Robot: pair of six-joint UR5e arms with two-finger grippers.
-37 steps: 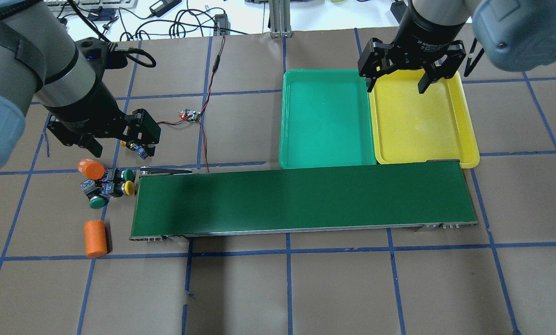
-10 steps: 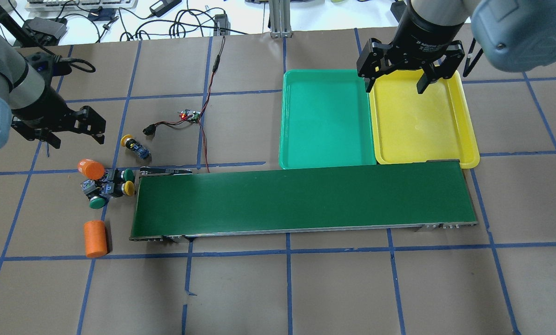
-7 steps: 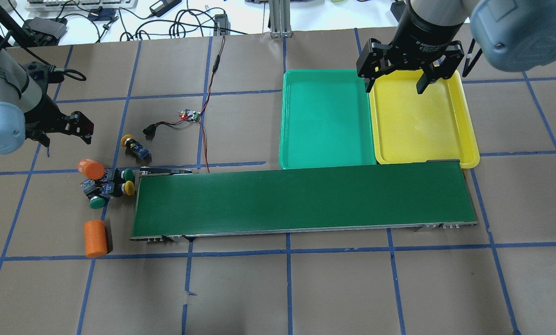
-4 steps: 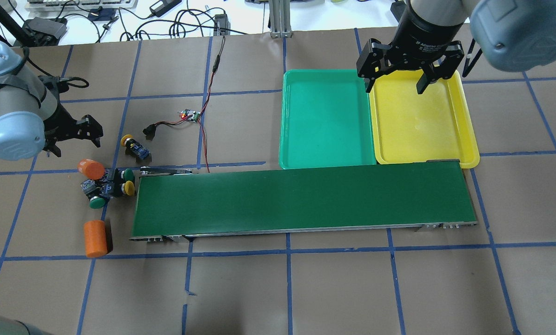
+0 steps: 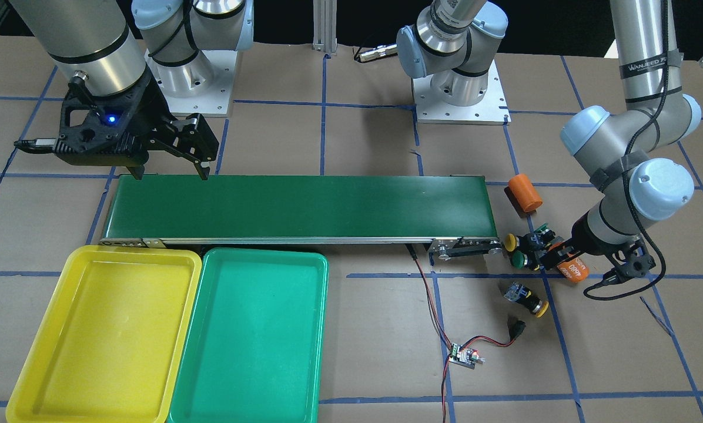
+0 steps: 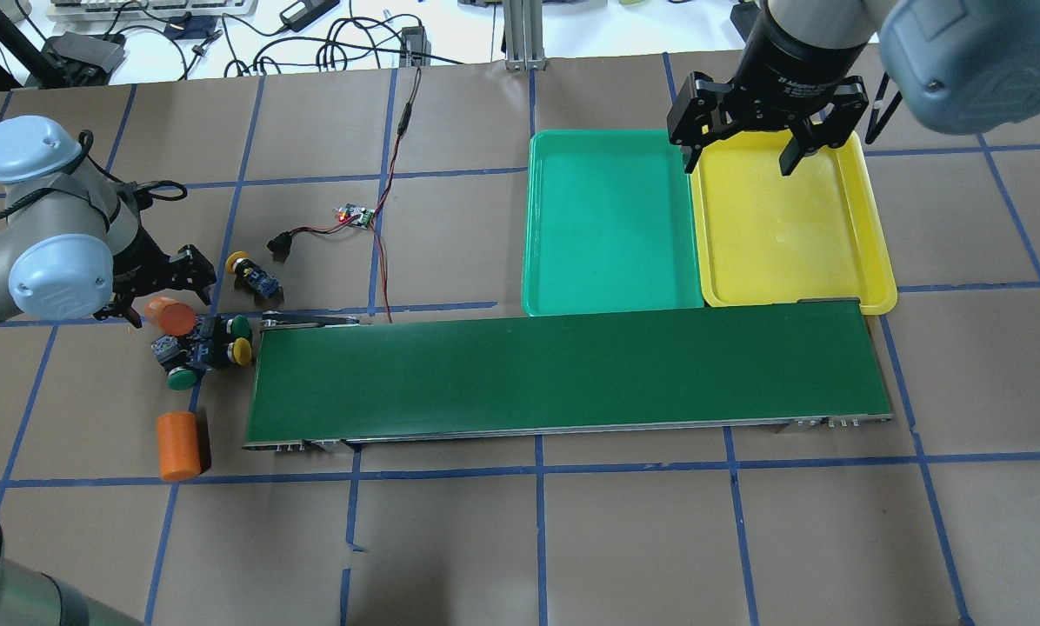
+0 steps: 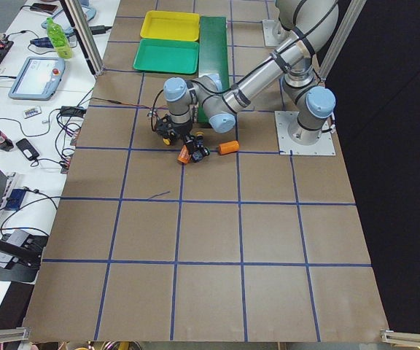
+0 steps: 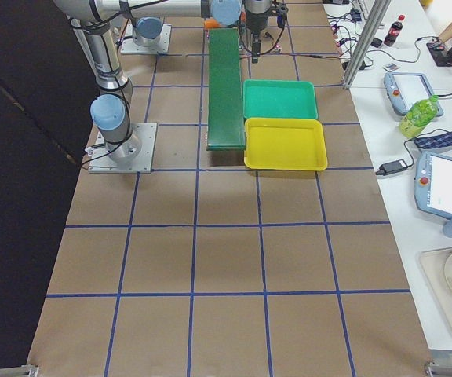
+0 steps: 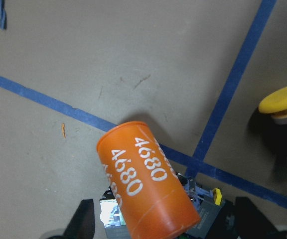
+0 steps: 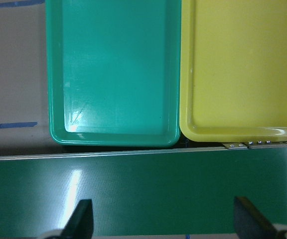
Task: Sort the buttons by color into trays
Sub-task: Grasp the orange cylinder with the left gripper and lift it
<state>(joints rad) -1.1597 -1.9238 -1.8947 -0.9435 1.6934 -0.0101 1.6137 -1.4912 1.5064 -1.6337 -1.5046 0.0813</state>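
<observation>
green tray (image 10: pixel 113 64), upper left: smooth glossy plastic, glare patches | yellow tray (image 10: pixel 243 64), upper right: same glossy plastic | conveyor belt (image 10: pixel 143 194), lower frame: dark green, satin sheen, metal edge strip | table (image 9: pixel 108 50): matt brown paper, blue tape lines | orange cylinder (image 9: pixel 143 184), centre: smooth, white printed digits | yellow button cap (image 9: pixel 283 98), right edge: smooth plastic

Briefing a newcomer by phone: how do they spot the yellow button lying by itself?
Follow the long green conveyor belt to its end farthest from the trays. Between the clustered buttons and the circuit board lies one yellow button, alone, touching nothing.
</observation>
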